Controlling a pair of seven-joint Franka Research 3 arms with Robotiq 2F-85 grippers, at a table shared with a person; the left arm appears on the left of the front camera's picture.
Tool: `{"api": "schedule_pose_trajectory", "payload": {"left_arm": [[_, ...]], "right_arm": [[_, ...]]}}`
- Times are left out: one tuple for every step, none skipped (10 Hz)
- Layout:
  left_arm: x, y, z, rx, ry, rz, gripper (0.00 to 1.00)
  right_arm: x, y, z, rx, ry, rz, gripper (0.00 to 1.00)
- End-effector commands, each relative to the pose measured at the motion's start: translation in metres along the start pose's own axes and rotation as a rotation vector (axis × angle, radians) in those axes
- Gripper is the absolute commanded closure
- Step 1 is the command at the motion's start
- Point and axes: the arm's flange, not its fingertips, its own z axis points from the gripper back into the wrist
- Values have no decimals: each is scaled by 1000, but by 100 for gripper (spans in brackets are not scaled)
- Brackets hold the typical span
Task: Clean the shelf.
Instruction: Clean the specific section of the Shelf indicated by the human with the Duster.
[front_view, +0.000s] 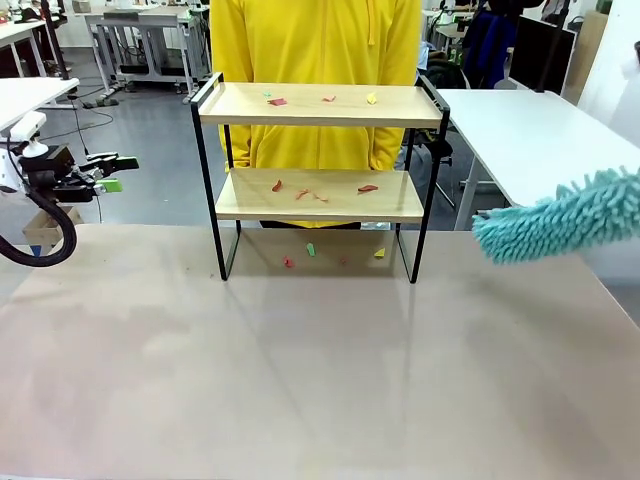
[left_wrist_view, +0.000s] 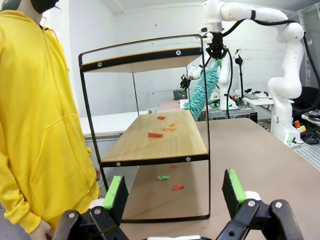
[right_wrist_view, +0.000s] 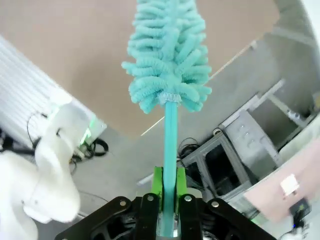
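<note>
The shelf stands at the middle of the table's back edge, a two-tier rack of light wooden boards in a black frame. Small coloured scraps lie on its top board, more scraps on the lower board, and a few on the table under it. My left gripper hovers open and empty off the shelf's left end, facing along the shelf between its green pads. My right gripper is shut on the handle of a teal fluffy duster. The duster hangs to the right of the shelf, not touching it.
A person in a yellow hoodie stands right behind the shelf. A white table sits at the back right. The brown tabletop in front of the shelf is bare. The right arm rises beyond the shelf's far end.
</note>
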Motion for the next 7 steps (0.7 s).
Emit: {"api": "schedule_pose_trajectory", "payload": {"left_arm": [[3,-1,0,1,-1,-18,0],[3,-1,0,1,-1,-18,0],[3,-1,0,1,-1,-18,0],[3,-1,0,1,-1,-18,0],[3,-1,0,1,-1,-18,0],[3,-1,0,1,-1,-18,0],[3,-1,0,1,-1,-18,0]], "right_arm": [[-5,24,-11,8,-14,282,87],[1,43,-19,44,-12,384,87],[14,64,-31,66,-8,483,87],[29,81,-44,77,16,563,87],[46,93,-55,146,37,634,87],[57,99,-66,188,55,670,87],[62,104,-71,200,58,702,87]]}}
